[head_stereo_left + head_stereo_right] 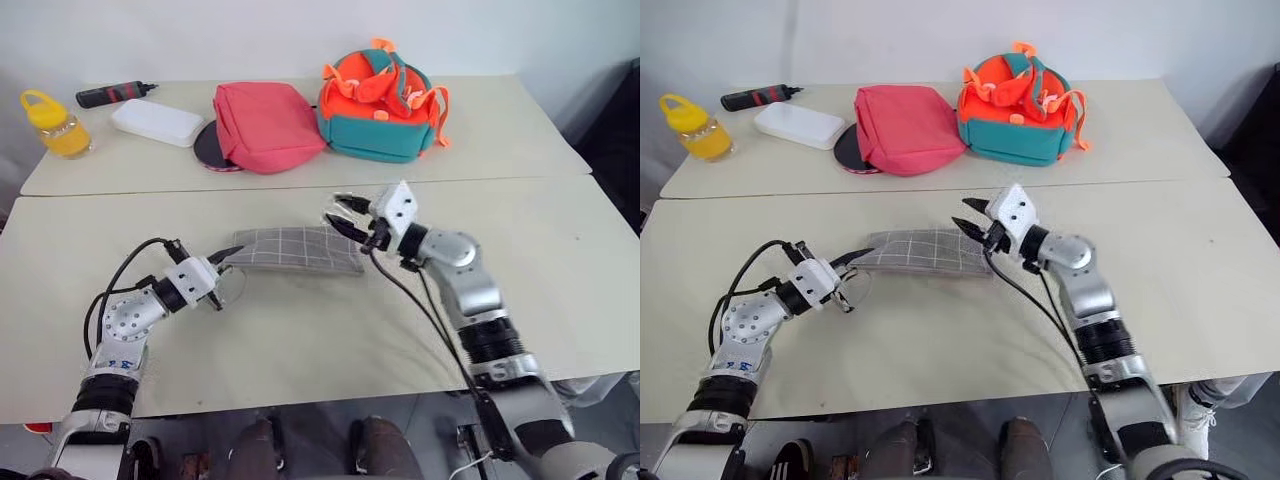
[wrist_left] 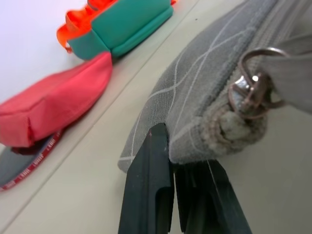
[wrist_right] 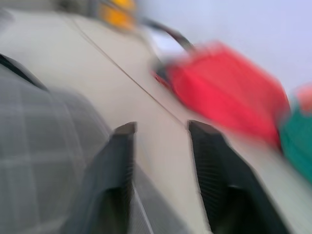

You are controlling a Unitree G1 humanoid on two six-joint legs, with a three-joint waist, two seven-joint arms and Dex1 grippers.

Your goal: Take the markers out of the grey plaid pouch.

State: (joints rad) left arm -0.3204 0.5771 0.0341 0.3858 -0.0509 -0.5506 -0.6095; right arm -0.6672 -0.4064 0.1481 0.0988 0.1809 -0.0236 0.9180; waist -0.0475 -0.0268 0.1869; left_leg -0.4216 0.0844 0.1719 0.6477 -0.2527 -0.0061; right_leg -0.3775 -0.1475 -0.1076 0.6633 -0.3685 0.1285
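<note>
Your left hand (image 1: 222, 262) pinched the soft, floppy grey plaid pouch (image 1: 296, 248) corner; right hand (image 1: 345, 218) spread, empty; grip ring pull (image 2: 258, 73).

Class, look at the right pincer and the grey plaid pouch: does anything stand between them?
Nothing visible does. The right pincer hangs open right at the right-end corner of the grey plaid pouch. The left pincer is shut on the pouch's other end, near the zipper ring.
</note>
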